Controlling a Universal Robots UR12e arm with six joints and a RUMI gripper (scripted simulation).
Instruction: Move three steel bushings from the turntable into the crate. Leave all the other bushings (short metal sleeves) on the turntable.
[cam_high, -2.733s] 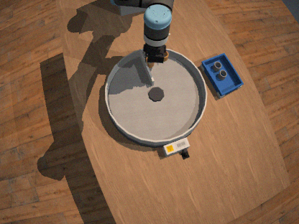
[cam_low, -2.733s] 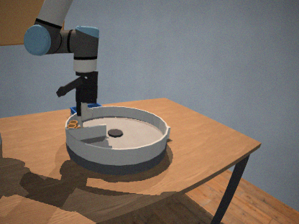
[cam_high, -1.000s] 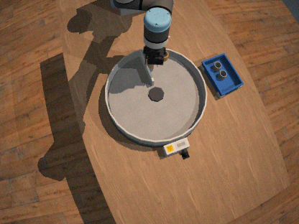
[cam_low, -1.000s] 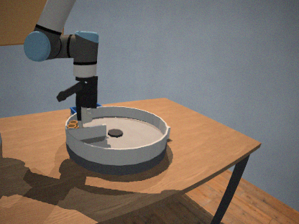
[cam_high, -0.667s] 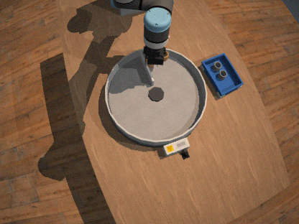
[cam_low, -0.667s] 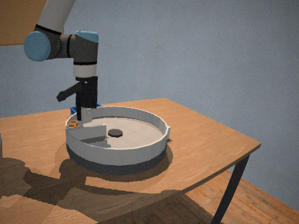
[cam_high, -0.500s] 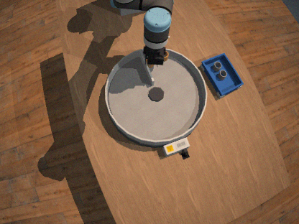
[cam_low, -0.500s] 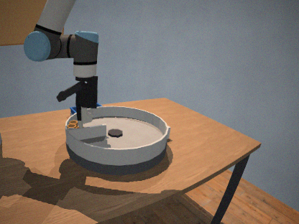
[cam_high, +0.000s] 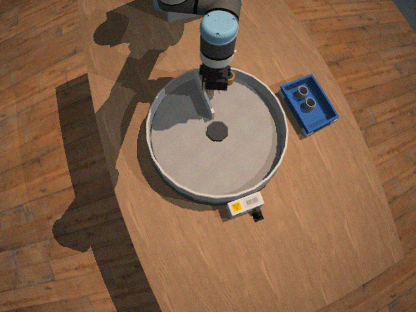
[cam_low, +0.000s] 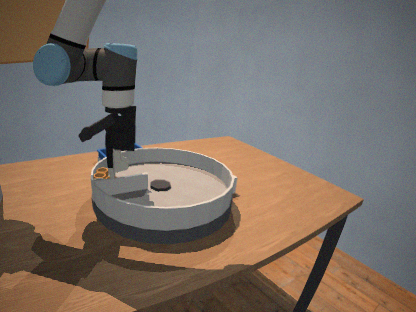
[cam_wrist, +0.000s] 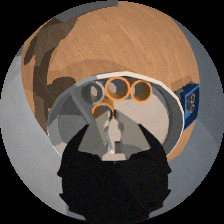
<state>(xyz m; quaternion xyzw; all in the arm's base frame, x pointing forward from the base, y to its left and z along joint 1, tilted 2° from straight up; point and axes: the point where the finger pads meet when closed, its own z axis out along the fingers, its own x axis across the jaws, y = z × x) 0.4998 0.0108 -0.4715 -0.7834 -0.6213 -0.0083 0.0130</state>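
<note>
"Where are the steel bushings?"

"Two stand in the blue crate (cam_high: 318, 119) (cam_low: 102, 152) (cam_wrist: 189, 118): one steel bushing (cam_high: 302, 92) nearer a corner, the other steel bushing (cam_high: 310, 103) just beside it (both upright, with their open ends showing). A third gray bushing (cam_wrist: 94, 91) is on the turntable (cam_high: 149, 127) (cam_low: 165, 216) (cam_wrist: 175, 123), near the wall and close to the gray divider (cam_high: 205, 98) (cam_low: 125, 185) (cam_wrist: 81, 104)."

"And the claw (cam_high: 214, 91) (cam_low: 113, 173) (cam_wrist: 112, 110)?"

"Clenched, with nothing that I can see in its grasp. It points down inside the turntable's wall, beside the divider (the top view hides most of its tips under the arm)."

"What else is on the turntable?"

"Three orange bushings. In the wrist view, a large orange bushing (cam_wrist: 117, 88) sits beside the gray one, another orange bushing (cam_wrist: 141, 91) is on its other side, and a nearer orange bushing (cam_wrist: 102, 111) lies close to the claw's tips (I cannot tell whether they touch). A dark hub (cam_high: 217, 131) (cam_low: 160, 185) marks the middle."

"How is it all laid out?"

"The turntable and the crate stand apart on the wooden tabletop (cam_high: 300, 200) (cam_low: 300, 195) (cam_wrist: 105, 40). A white box (cam_high: 245, 204) with a yellow label is at the turntable's outer edge (across from the arm)."
</note>
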